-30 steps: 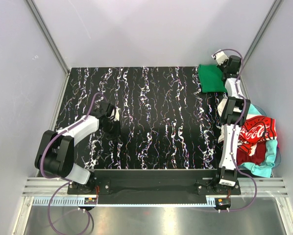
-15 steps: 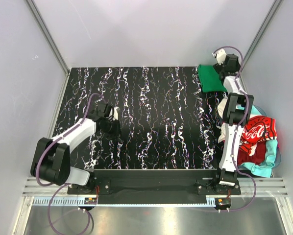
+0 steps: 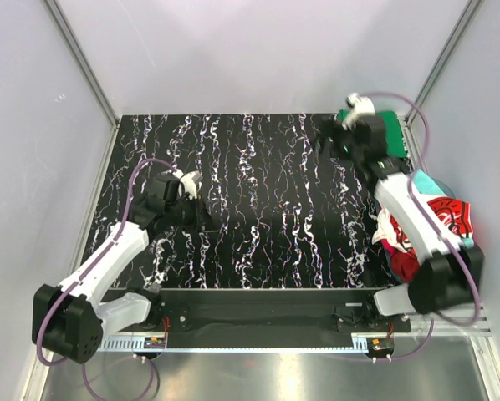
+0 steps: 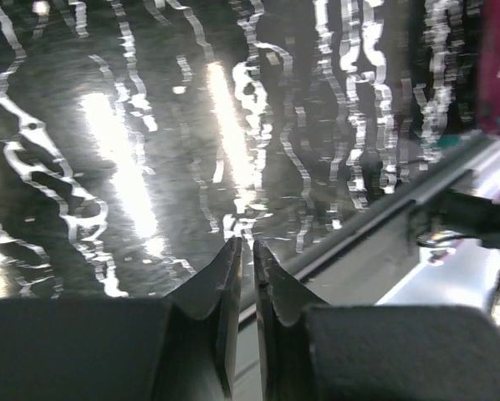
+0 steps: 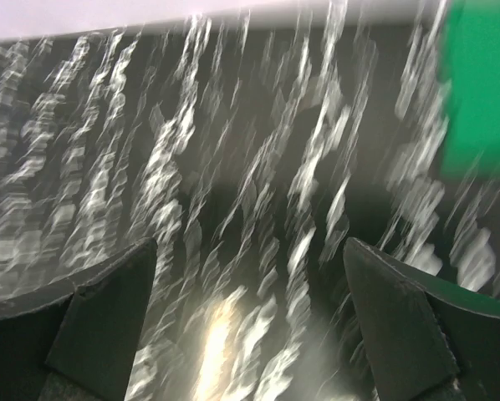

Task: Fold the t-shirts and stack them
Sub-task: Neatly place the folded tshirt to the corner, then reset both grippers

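Far right corner, green t-shirt (image 3: 396, 129) — right arm (image 3: 405, 205) overlapping.

You see the whole counter (image 3: 258, 192) from above and behind; your two wrist views look from close and low across this same counter.

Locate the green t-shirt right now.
In the top view the green t-shirt lies folded at the table's far right corner, partly hidden by the right arm; the right gripper hovers just left of it.
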Action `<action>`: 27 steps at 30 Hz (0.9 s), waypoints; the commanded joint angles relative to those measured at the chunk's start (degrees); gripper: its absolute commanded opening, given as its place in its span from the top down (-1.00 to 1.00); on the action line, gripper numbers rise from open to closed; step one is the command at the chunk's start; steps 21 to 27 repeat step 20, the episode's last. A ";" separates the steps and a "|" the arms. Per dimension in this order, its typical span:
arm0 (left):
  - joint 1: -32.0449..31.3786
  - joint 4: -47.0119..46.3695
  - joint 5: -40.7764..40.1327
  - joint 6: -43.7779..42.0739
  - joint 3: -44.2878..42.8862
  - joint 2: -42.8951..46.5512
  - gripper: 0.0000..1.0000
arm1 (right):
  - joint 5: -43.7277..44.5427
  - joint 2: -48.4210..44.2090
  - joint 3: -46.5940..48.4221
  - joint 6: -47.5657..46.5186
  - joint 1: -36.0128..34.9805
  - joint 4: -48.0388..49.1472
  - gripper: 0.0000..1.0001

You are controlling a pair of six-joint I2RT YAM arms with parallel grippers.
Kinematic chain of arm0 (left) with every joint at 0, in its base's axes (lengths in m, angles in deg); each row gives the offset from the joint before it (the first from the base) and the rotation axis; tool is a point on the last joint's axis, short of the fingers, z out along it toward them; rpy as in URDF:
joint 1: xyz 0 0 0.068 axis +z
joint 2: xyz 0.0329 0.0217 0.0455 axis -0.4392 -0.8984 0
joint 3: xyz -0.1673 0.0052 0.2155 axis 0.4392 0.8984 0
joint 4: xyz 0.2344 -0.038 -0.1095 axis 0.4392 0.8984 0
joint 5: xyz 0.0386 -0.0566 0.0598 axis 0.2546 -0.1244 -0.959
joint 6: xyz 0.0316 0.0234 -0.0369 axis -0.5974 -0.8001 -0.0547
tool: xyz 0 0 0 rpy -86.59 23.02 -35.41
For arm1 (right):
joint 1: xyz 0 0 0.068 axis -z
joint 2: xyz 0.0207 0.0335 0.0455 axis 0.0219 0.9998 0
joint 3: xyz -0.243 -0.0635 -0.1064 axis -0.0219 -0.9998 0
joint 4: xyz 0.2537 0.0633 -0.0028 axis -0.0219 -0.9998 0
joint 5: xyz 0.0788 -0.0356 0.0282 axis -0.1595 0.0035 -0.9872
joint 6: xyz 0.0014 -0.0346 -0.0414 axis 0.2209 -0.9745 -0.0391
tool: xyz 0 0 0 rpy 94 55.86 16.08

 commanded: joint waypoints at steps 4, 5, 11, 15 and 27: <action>0.00 -9.46 5.26 10.79 8.01 10.40 0.64 | -14.09 -21.82 -32.85 39.42 0.58 -2.14 -0.99; 0.00 -10.17 5.25 13.67 9.34 12.25 0.63 | -14.10 -24.19 -35.23 40.66 0.49 -3.62 -0.99; 0.00 -12.01 3.85 28.34 21.90 34.64 0.48 | -16.38 -37.56 -42.89 43.22 0.40 -21.99 -0.99; 0.00 -12.90 5.52 37.50 29.12 49.77 0.11 | -25.23 -49.06 -51.48 47.17 0.31 -18.96 -1.00; 0.00 -17.88 5.69 50.14 35.10 71.27 -0.63 | -35.07 -61.20 -55.37 48.60 0.40 -16.04 -0.99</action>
